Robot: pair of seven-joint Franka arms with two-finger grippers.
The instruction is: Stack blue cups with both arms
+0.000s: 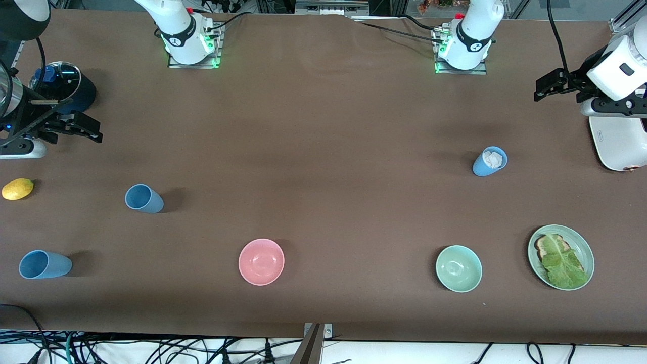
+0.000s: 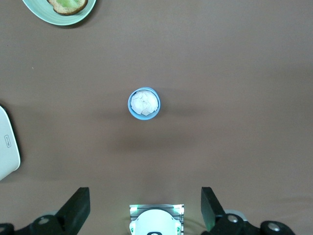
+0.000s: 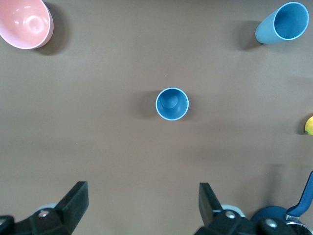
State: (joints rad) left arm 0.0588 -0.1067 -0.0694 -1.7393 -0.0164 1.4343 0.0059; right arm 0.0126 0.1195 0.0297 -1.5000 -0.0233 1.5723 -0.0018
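Three light-blue cups stand on the brown table. One cup (image 1: 489, 161) holds crumpled white paper and stands toward the left arm's end; it also shows in the left wrist view (image 2: 144, 103). Two empty cups stand toward the right arm's end: one (image 1: 144, 198) (image 3: 172, 104) and one nearer the front camera (image 1: 44, 264) (image 3: 282, 23). My left gripper (image 1: 548, 86) (image 2: 145, 196) is open and empty, held high at the left arm's end of the table. My right gripper (image 1: 88, 127) (image 3: 142, 188) is open and empty, held high at the right arm's end.
A pink bowl (image 1: 261, 261) and a mint-green bowl (image 1: 459, 268) sit near the front edge. A green plate (image 1: 586, 247) carries toast and lettuce. A lemon (image 1: 17, 188) and a dark-blue lidded saucepan (image 1: 63, 86) are under the right gripper's end. A white appliance (image 1: 619, 141) stands under the left gripper.
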